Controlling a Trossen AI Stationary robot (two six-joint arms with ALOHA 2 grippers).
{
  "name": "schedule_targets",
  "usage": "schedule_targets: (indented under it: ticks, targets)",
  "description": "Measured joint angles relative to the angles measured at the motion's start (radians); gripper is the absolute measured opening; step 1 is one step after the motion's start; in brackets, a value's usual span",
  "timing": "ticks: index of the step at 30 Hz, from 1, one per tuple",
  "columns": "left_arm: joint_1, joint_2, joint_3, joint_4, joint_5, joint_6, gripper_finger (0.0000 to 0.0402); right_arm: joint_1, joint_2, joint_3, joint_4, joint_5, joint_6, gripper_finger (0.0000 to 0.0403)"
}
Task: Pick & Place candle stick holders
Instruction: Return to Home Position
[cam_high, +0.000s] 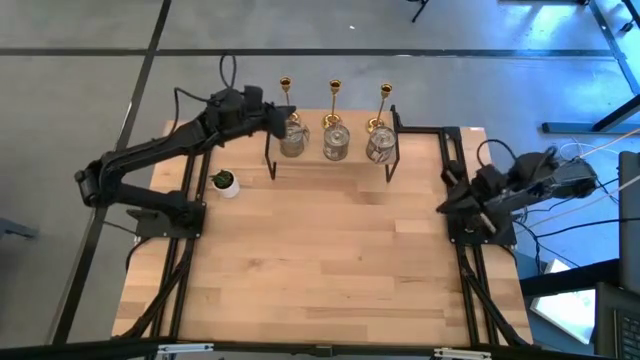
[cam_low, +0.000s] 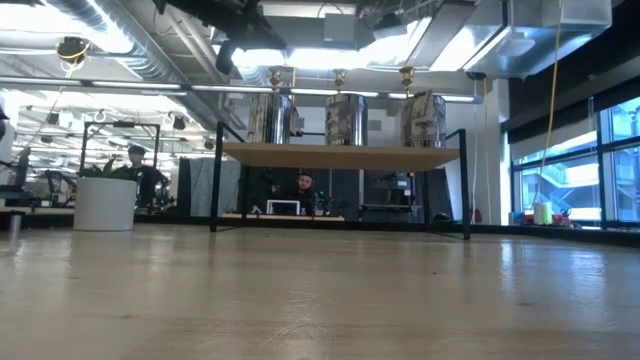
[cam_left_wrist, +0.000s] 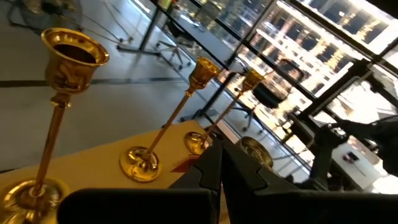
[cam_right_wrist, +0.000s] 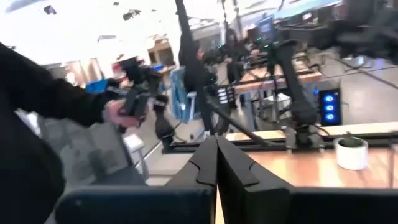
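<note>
Three gold candle stick holders (cam_high: 334, 92) with slim stems stand in a row at the back of a raised shelf (cam_high: 330, 162) at the table's far side. In front of them three squat silvery-glass holders (cam_high: 336, 141) stand on the shelf on their bases. My left gripper (cam_high: 283, 120) is shut and level beside the leftmost glass holder (cam_high: 293, 138), with the gold holders (cam_left_wrist: 140, 163) just ahead of its fingers (cam_left_wrist: 211, 167). My right gripper (cam_right_wrist: 216, 163) is shut with nothing in it, drawn back at the table's right edge (cam_high: 462, 203).
A small white pot with a green plant (cam_high: 227, 183) stands on the table's left side, to the left of the shelf's left legs. The shelf's black legs (cam_low: 215, 180) stand on the tabletop. The bare wooden tabletop (cam_high: 330, 260) spreads between the arms. People show in the room behind.
</note>
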Motion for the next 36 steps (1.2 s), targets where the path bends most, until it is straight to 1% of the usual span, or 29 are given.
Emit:
schedule_targets:
  ticks: [3,5,6,9,12,15,18,22,25,30,36]
  targets:
    - [-0.042,0.001,0.000,0.000,-0.092,-0.013,0.0002,0.000,-0.122,-0.092,0.005,0.012,0.016,0.0001]
    - [-0.063,0.001,0.000,0.000,-0.129,-0.013,0.0002,0.000,-0.203,-0.156,0.002,0.011,0.017,0.0001]
    - [-0.070,0.001,0.000,0.000,-0.140,-0.014,0.0002,-0.001,-0.242,-0.188,0.005,0.012,0.009,0.0001]
    - [-0.082,0.001,0.000,0.000,-0.161,-0.029,0.0002,-0.010,-0.335,-0.287,0.001,0.074,0.000,0.0001]
    - [-0.083,0.001,0.000,0.000,-0.163,-0.036,0.0002,-0.024,-0.383,-0.374,0.010,0.095,0.000,0.0000]
    - [-0.083,0.001,0.000,0.000,-0.159,-0.036,0.0002,-0.036,-0.384,-0.457,0.080,0.096,-0.001,0.0000]
    - [-0.083,0.001,0.000,0.000,-0.158,-0.036,0.0002,-0.051,-0.371,-0.527,0.217,0.096,-0.036,0.0000]
    - [-0.083,0.001,0.000,0.000,-0.135,-0.036,0.0002,-0.087,-0.354,-0.596,0.323,0.141,-0.078,0.0000]
    - [-0.083,0.001,0.000,0.000,-0.126,-0.037,0.0002,-0.129,-0.352,-0.637,0.325,0.149,-0.070,0.0000]
    - [-0.083,0.001,0.000,-0.001,-0.124,-0.031,0.0002,-0.194,-0.352,-0.673,0.330,0.091,-0.045,0.0000]
    - [-0.083,0.001,0.000,-0.001,-0.117,-0.029,0.0002,-0.247,-0.352,-0.690,0.318,0.051,-0.039,0.0000]
